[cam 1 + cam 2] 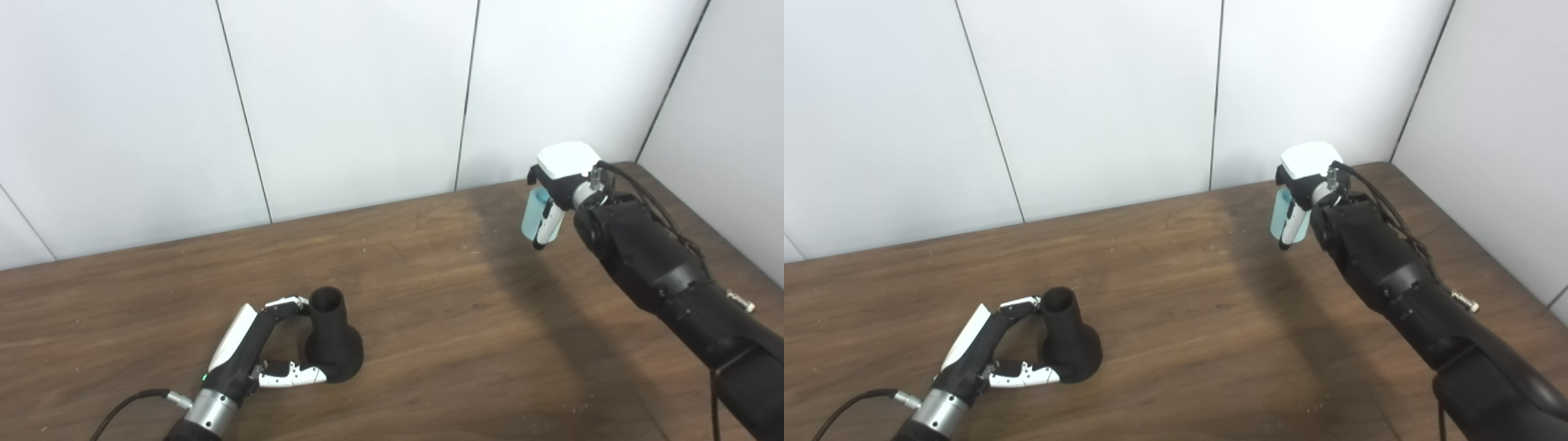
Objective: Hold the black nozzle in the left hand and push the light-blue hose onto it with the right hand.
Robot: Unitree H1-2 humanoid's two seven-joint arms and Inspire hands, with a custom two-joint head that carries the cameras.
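The black nozzle (332, 338) stands upright on the brown table, wide base down and open neck up, near the front left. My left hand (260, 346) reaches it from the left with fingers spread; upper fingers touch the neck and the thumb lies against the base, not closed around it. My right hand (560, 187) is raised at the back right, well away from the nozzle. It is still part open around the short light-blue hose (537, 214), which hangs upright and shows between its fingers.
The wooden table (429, 294) stretches between the two hands. White wall panels (355, 104) close off its far edge, and another panel runs along the right side. A dark cable trails from my left wrist (128, 404).
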